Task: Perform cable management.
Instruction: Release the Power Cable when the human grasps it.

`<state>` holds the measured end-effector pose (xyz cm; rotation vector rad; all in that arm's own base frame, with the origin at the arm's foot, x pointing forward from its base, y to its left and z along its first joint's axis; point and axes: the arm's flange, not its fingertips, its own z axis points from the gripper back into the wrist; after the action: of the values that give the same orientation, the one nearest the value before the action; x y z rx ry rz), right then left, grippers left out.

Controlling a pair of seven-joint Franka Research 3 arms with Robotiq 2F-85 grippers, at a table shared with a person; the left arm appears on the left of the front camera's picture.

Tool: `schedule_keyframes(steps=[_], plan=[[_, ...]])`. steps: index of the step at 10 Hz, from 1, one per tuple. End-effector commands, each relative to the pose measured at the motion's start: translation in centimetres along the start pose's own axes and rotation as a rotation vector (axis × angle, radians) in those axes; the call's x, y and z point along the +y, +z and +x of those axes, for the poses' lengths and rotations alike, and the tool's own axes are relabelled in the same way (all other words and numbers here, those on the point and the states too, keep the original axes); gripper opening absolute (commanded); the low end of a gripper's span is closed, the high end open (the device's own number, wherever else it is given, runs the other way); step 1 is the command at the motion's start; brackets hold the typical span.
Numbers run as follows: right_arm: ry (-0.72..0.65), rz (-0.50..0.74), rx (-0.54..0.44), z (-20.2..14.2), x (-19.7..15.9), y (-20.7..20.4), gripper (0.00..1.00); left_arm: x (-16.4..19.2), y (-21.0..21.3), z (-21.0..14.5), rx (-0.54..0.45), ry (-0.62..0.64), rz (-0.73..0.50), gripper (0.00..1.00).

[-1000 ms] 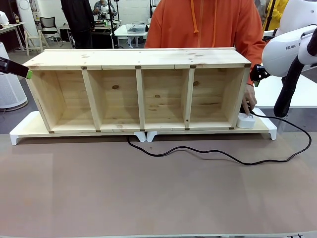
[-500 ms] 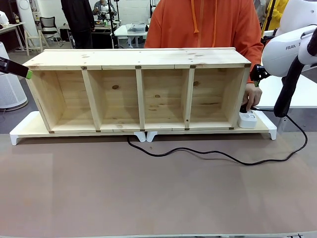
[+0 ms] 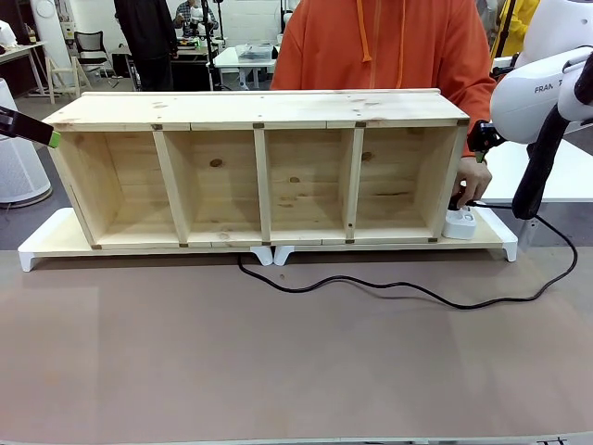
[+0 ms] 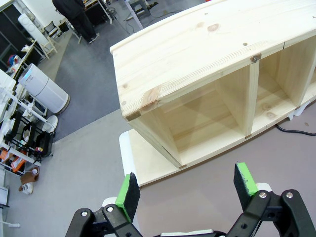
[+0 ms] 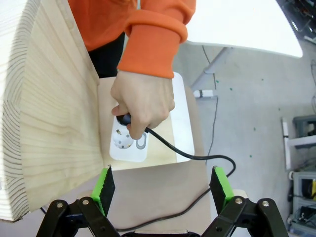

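Note:
The thin black cable (image 3: 408, 288) snakes over the brown tabletop from under the wooden shelf (image 3: 259, 111), loops right and rises to a white socket block (image 3: 460, 223). A person's hand (image 5: 143, 101) grips the cable's plug (image 5: 124, 118) at the socket block (image 5: 128, 142), and the cable (image 5: 170, 149) trails off from it. My right gripper (image 5: 162, 183) hovers open above that hand, nothing between its green pads. My left gripper (image 4: 186, 187) is open over the shelf's left end (image 4: 148, 98); one of its fingers (image 3: 32, 129) shows at the far left.
The four-bay shelf stands on a pale wooden base (image 3: 37, 243) across the table's far half. A short piece of cable (image 4: 296, 131) pokes out under the shelf. The person in orange stands behind the shelf. A white side table (image 5: 237, 24) lies to the right.
The person's hand has lifted slightly at the socket block, holding the plug. The cable's loop on the right has drawn in a little. Both arms have stayed still.

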<state>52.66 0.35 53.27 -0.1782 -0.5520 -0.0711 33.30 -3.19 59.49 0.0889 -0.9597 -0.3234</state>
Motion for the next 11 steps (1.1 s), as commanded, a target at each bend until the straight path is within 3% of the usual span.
schedule_keyframes(steps=[1,11], plan=[[-0.002,0.000,0.007,-0.07,0.07,-0.08,1.00,-0.07,-0.12,0.06,-0.005,-0.003,0.004,1.00],[-0.002,0.000,0.007,-0.07,0.07,-0.08,1.00,-0.07,-0.12,0.06,-0.005,-0.003,0.004,1.00]])
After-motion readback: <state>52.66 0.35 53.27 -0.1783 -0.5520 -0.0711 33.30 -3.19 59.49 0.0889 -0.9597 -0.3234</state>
